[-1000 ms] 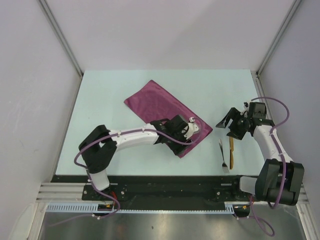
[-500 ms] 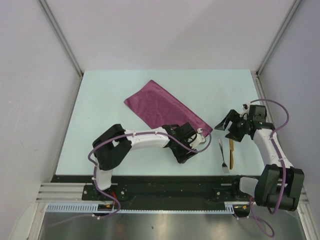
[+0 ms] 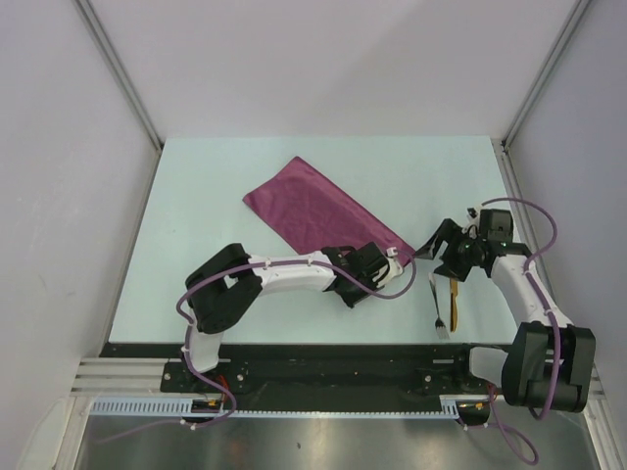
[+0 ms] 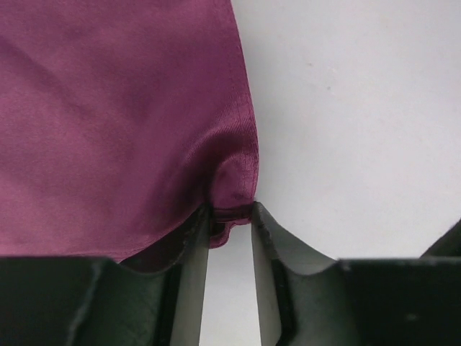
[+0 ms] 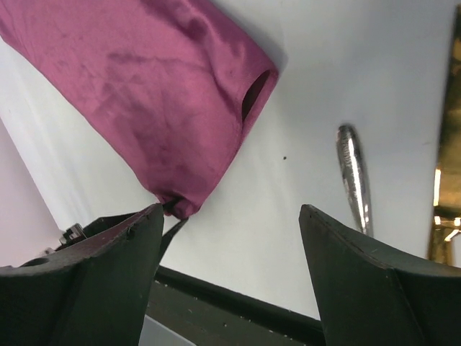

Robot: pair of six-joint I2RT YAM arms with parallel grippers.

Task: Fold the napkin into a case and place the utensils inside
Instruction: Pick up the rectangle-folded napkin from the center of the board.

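Left pincer clamped on right-end corner of case, hem bunched between its fingers. Right pincer spread wide, near case's open end, gripping nothing. Case: plum-magenta oblong, flat and diagonal mid-counter, lightly creased, end mouth gaping a little. Silver piece and golden piece side by side on counter, right of case, close to right pincer.

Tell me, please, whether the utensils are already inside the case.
Outside: both utensils lie on the table, apart from the case.
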